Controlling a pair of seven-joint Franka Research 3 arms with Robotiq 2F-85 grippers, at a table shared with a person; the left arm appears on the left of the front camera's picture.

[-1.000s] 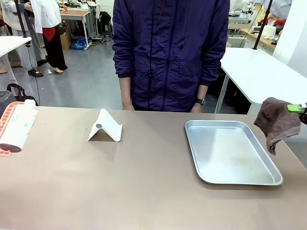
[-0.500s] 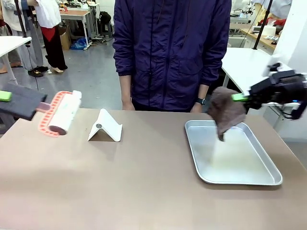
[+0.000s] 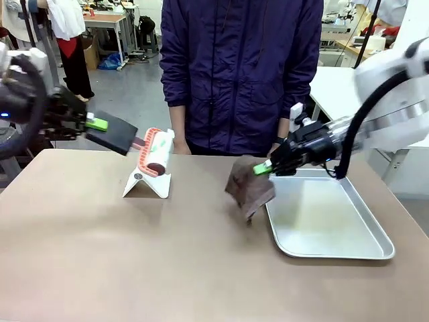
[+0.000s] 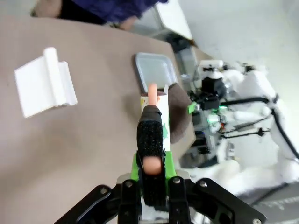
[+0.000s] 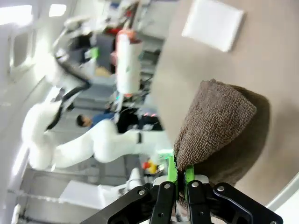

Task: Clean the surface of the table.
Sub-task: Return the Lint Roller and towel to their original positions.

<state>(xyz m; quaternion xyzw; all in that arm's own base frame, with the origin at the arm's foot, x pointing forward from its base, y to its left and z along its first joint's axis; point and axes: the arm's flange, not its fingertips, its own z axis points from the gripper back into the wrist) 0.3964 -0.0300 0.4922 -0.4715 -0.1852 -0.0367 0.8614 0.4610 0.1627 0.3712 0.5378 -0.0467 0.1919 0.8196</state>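
Tabletop (image 3: 167,255): broad matte brownish-taupe surface spanning the near foreground of the front view, bare across its near half, no visible spill or debris at this resolution.

Cloth (image 3: 248,188): brown terry, hanging in a loose fold just left of the tray, its lower edge at or barely above the tabletop; contact cannot be confirmed. Held by one upper corner, so the bulk drapes free, presumably to be laid flat and dragged as a wipe.

Right gripper (image 3: 268,167): reaches in from the right over the tray's far-left corner; green-padded fingers pressed together on the cloth's top edge, as the right wrist view confirms (image 5: 177,175).

Tray (image 3: 375,231): shiny metal, empty, on the right part of the tabletop; likely a parking spot for the tools.

Lint roller (image 3: 156,151): orange frame, white roll, held in the air above the stand, roll end pointing toward the tabletop.

Left gripper (image 3: 94,124): comes from the left, fingers pinching the roller's dark handle; seen along the handle in the left wrist view (image 4: 152,165).

Stand (image 3: 147,178): white folded piece, resting on the tabletop left of centre, directly under the roller.

Person (image 3: 238,74): dark jacket, standing at the far edge, hands down, not engaged.
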